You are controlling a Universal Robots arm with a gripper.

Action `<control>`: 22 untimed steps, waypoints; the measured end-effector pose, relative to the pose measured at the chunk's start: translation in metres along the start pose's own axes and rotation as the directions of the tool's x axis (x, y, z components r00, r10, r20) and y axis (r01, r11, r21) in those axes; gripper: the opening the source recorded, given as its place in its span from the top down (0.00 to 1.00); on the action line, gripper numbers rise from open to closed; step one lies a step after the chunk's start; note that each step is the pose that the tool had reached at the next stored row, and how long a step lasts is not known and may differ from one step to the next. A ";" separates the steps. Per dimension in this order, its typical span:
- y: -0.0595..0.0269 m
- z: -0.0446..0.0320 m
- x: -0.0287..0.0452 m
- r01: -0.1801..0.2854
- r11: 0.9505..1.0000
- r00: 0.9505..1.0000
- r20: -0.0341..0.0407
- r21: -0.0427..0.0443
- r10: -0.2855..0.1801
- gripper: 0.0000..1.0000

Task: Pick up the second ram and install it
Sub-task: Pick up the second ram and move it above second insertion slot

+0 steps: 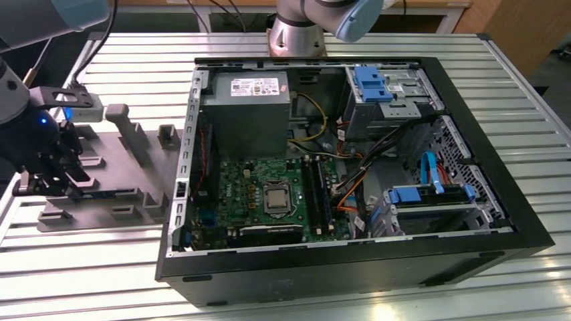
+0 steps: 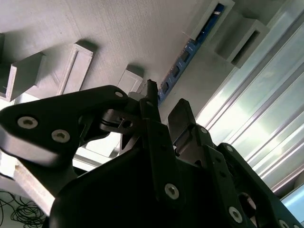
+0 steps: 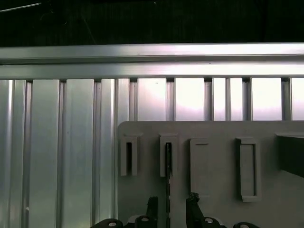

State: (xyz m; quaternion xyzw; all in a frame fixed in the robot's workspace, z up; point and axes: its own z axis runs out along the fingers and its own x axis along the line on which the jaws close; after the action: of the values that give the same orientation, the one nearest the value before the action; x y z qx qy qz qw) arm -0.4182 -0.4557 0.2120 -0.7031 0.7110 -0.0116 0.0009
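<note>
The second ram (image 3: 168, 166) stands on edge in a slot of the grey holder plate (image 3: 213, 137), as a thin dark strip. In the second wrist view the ram (image 2: 187, 52) shows blue marks along its edge. My gripper (image 3: 172, 205) is low over it and open, one finger (image 3: 152, 207) on each side with a gap to the stick. In the second wrist view the gripper (image 2: 165, 105) straddles the stick's near end. In the exterior view the gripper (image 1: 55, 177) hangs over the holder plate (image 1: 120, 170) at the exterior view's left. The motherboard's black slots (image 1: 314, 194) lie inside the open case.
An open black computer case (image 1: 499, 200) takes the middle of the slatted metal table (image 1: 89, 281). Inside it are a grey power supply (image 1: 245, 100), blue drive bays (image 1: 375, 80) and loose cables. Upright grey blocks (image 1: 130, 134) rise from the holder plate. The arm's base (image 1: 299, 30) stands behind the case.
</note>
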 end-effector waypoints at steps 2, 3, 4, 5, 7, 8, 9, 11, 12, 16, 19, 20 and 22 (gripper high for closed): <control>0.0000 0.0035 0.0000 0.001 1.000 1.000 0.000 0.000 -0.001 0.63; 0.0000 0.0052 0.0000 0.001 1.000 1.000 0.000 0.001 -0.001 0.63; 0.0000 0.0068 0.0000 0.001 1.000 1.000 0.000 0.001 -0.001 0.63; 0.0000 0.0079 0.0000 0.001 1.000 1.000 -0.001 0.001 -0.001 0.63; 0.0001 0.0079 0.0000 0.001 1.000 1.000 -0.001 0.001 -0.001 0.63; 0.0001 0.0079 0.0000 0.001 1.000 1.000 -0.001 0.001 -0.001 0.63; 0.0001 0.0078 0.0000 0.001 1.000 1.000 -0.001 0.001 -0.001 0.63; 0.0001 0.0088 -0.0001 0.001 1.000 1.000 -0.001 0.002 -0.001 0.63; 0.0001 0.0098 -0.0001 0.001 1.000 1.000 -0.001 0.002 -0.001 0.63; 0.0002 0.0152 -0.0002 0.001 1.000 1.000 -0.001 0.001 -0.001 0.63; 0.0003 0.0192 -0.0002 0.001 1.000 1.000 -0.001 0.001 -0.001 0.63; 0.0003 0.0194 -0.0002 0.001 1.000 1.000 -0.001 0.001 -0.001 0.63; 0.0003 0.0194 -0.0002 0.001 1.000 1.000 -0.001 0.001 -0.001 0.65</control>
State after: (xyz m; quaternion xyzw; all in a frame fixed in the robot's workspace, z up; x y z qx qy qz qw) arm -0.4182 -0.4557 0.1926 -0.7035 0.7105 -0.0125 0.0008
